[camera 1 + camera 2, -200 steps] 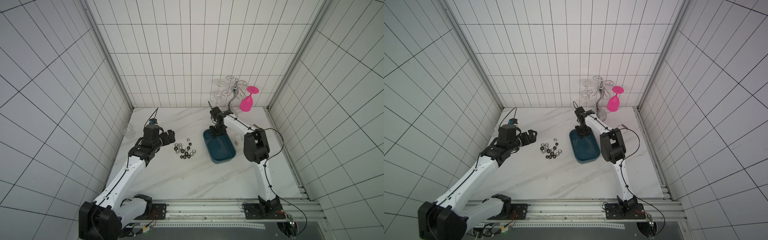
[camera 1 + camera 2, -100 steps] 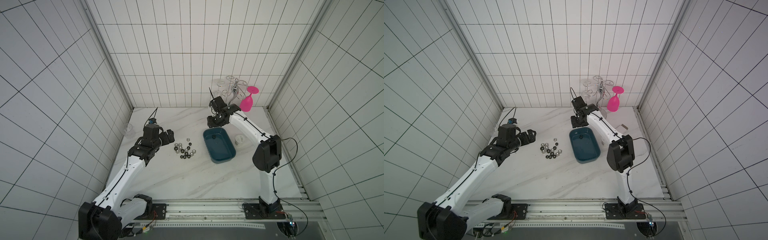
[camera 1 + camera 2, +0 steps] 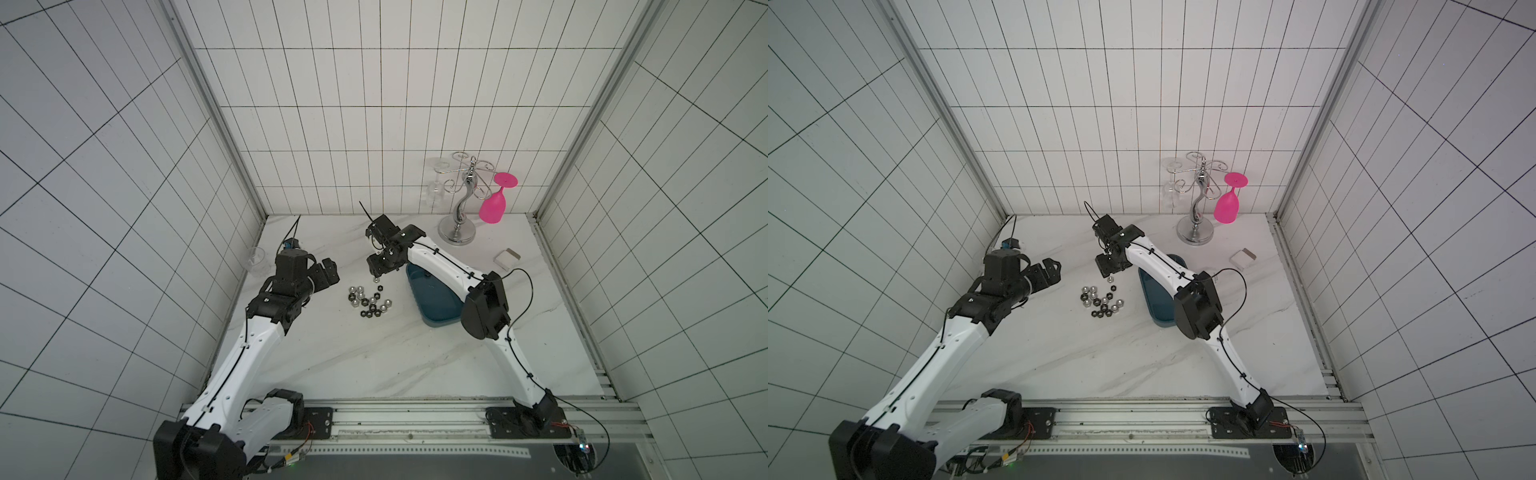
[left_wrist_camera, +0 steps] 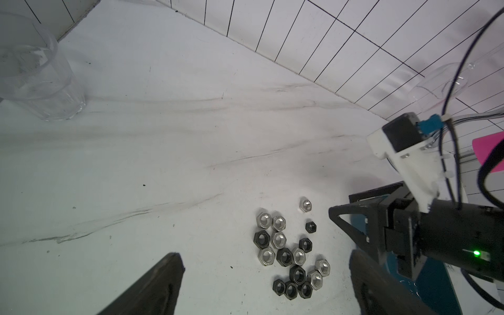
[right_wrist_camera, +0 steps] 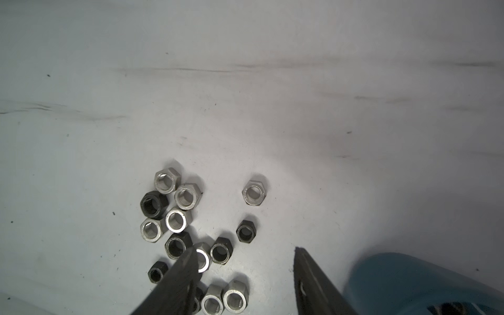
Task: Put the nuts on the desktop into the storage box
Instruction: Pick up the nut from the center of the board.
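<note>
Plainly, the right gripper (image 3: pixel 376 274) hangs over the far edge of the nuts (image 3: pixel 370 301), its 2 fingers parted about halfway and pinching nothing; the 2 silver nuts seen in the gap from the right wrist appear to lie on the desktop (image 5: pixel 245 109) beneath. The nuts rest in 1 loose cluster on the desktop, roughly 16 by my count in the left wrist view, silver and black mixed; none is lifted. The relation that matters: seen from the right wrist, most of the cluster sits off to the side of 1 finger (image 5: pixel 177 283), which covers part of a silver nut, while the small black nut (image 5: pixel 245 230) and the lone silver nut (image 5: pixel 253 192) lie on the line of the gap, just beyond the fingertips; so the claw would need to reach a little forward and drop to straddle either. The storage box (image 3: pixel 432 309) lies just beside the cluster on the right arm's side, with that arm's forearm crossing above it; a short carry, I judge. The left gripper (image 3: pixel 329 271) sits wide open and empty just beside the cluster's opposite flank; the right claw is the nearer, being over the nuts rather than beside them. Both top views give this layout yet cannot show the gap between the right fingers; the right wrist view does. How high those fingertips stand above the desktop is hard to tell; probably a little clear of it.
</note>
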### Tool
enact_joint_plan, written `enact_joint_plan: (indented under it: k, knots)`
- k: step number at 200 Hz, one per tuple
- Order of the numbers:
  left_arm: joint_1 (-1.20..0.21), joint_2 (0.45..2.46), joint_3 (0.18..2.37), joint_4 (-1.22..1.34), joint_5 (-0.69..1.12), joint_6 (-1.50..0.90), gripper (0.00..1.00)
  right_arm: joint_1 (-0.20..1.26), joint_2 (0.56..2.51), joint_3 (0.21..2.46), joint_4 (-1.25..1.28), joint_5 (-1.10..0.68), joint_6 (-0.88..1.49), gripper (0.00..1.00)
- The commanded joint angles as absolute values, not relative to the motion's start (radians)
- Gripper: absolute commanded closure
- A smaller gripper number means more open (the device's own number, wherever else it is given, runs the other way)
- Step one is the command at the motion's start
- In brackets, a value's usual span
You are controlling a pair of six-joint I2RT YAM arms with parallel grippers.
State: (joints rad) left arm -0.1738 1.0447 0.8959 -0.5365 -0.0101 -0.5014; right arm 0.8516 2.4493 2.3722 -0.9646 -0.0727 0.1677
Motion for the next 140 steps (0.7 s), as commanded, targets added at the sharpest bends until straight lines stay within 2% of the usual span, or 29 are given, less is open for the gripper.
enact_joint_plan:
  k: [1, 140]
  knots:
    - [-0.167, 1.029, 0.894, -0.546, -0.012, -0.500, 0.01, 0.857, 2.488, 2.447, -1.017, -0.048, 0.144, 0.41]
    - [-0.160, 1.063, 0.877, -0.545, -0.009, -0.471, 0.01, 0.874, 2.661, 2.543, -0.993, -0.051, 0.124, 0.41]
